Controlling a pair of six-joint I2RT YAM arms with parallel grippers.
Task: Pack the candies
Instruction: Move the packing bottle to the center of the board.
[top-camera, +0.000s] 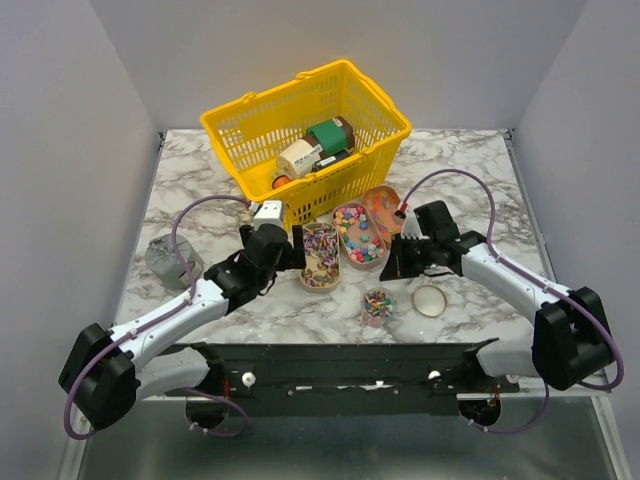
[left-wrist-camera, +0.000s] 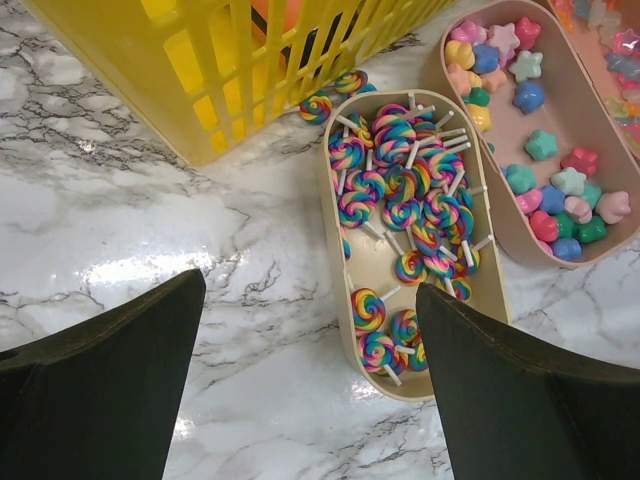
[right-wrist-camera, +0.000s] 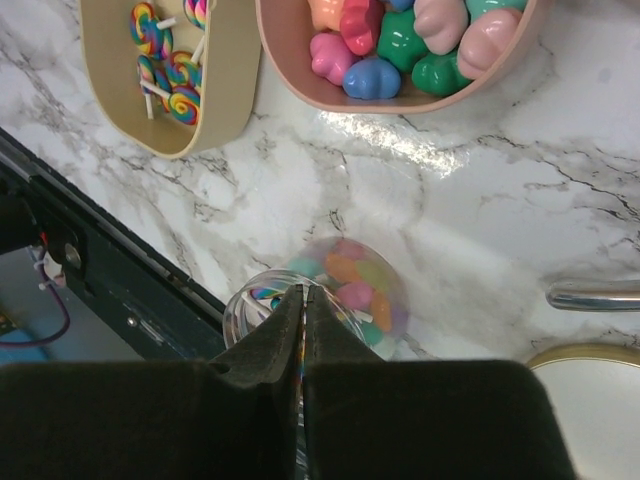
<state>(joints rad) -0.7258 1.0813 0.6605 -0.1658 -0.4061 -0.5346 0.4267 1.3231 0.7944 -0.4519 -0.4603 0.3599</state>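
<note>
- While candies (left-wrist-camera: 400, 200) fill a beige tray (left-wrist-camera: 329, 250) and a pink tray (left-wrist-camera: 500, 225), more sit in a clear jar (right-wrist-camera: 352, 282) near the table (top-camera: 470, 170) edge.
- Left gripper (left-wrist-camera: 310, 285): fingers apart over the beige tray.
- Right gripper (right-wrist-camera: 303, 295): fingers together above the jar.
- Yellow basket (top-camera: 300, 115) stands close behind.

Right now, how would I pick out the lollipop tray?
Find the big yellow basket. Just in front of it lie oval trays; take the leftmost, the beige tray. It alone holds rainbow-swirl lollipops on white sticks, while the pink tray beside it holds star sweets.

Candies (top-camera: 358, 235) fill oval trays (top-camera: 320, 287); yellow basket (top-camera: 255, 150) behind
</note>
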